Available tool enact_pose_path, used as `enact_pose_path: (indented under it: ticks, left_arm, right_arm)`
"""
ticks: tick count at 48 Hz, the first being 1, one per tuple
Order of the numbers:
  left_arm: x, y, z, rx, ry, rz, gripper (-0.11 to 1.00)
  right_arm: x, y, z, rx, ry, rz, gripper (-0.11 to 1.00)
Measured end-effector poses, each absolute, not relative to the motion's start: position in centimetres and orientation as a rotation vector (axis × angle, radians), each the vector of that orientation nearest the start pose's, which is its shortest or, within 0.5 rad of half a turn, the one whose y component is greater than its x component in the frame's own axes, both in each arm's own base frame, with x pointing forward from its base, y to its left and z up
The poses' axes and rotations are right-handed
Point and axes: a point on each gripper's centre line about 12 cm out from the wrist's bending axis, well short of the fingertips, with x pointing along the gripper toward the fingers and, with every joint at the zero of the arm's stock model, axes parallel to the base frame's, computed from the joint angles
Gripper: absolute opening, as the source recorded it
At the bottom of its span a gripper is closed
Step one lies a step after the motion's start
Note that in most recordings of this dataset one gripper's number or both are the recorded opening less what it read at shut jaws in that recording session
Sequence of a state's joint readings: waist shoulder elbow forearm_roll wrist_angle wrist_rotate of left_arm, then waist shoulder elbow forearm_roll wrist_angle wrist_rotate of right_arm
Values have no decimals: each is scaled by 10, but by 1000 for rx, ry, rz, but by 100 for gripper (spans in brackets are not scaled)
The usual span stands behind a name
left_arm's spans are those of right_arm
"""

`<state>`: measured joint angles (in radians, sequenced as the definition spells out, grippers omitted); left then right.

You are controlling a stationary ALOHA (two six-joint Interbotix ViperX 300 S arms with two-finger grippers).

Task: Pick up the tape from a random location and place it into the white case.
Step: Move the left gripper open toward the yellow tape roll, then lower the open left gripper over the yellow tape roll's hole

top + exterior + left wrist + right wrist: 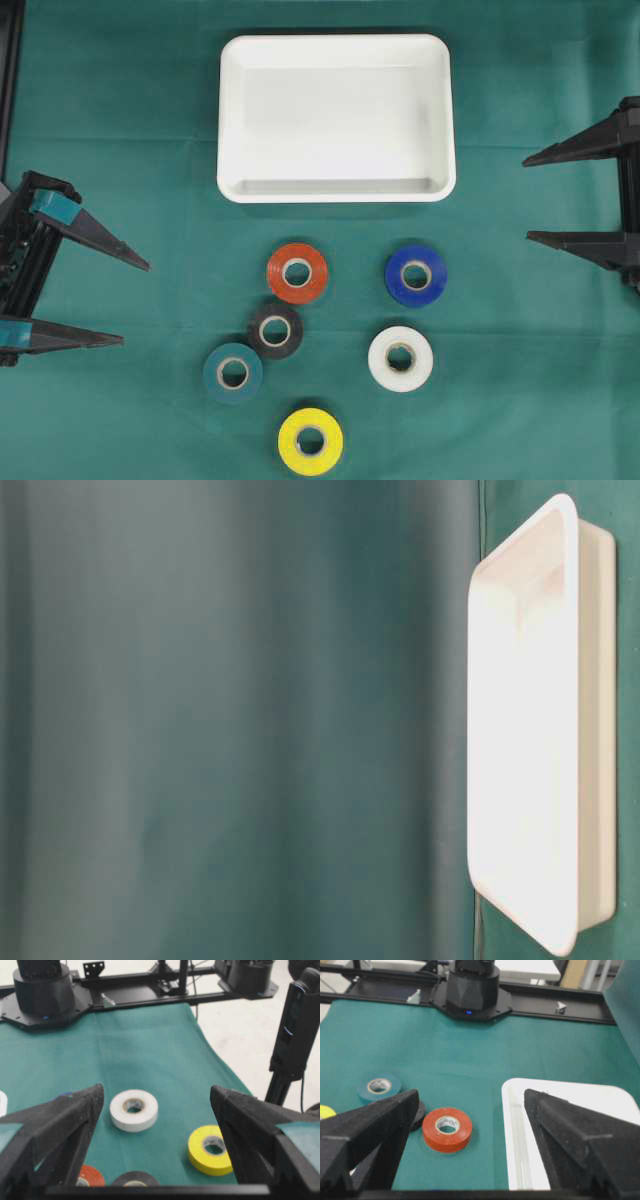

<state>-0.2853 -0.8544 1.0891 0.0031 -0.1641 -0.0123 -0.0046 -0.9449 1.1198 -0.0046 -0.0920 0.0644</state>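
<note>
White case (336, 48) sits upper centre of the overhead frame on the green-covered table (520, 400), nothing in it. Six tape rolls lie flat below it, all outside the case: red roll (297, 272) just under the case, blue roll (416, 274) to its right, black roll (275, 331) below the red one and touching the teal roll (232, 373) at lower left, white roll (400, 358) lower right, yellow roll (310, 441) at the bottom edge. Left gripper (135, 302) at the left edge, jaws spread wide, holding nothing, pointing toward the rolls. Right gripper (525, 198) at the right edge, jaws likewise released and empty, level with the case's lower rim.
</note>
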Motion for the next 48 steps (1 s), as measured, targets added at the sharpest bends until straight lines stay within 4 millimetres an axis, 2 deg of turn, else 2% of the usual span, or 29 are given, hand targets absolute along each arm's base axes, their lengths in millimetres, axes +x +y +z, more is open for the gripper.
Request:
enact_pose_path:
  ticks: [8,24,34,42,48]
  left_arm:
    - [229,-68,290,1,92,-286,100]
    - [283,-84,292,11,160,-286,100]
    - [321,-105,297,25,175,-315,100]
    - [345,-123,301,29,184,-341,100]
    - [361,-129,300,35,213,-342,100]
  right_arm:
    - [206,-1,288,60,89,-7,90]
    - [210,-1,284,60,110,-7,90]
    - [212,-1,288,60,103,-7,90]
    - [212,-1,288,60,104,-7,90]
    - [213,-1,288,60,103,-7,90]
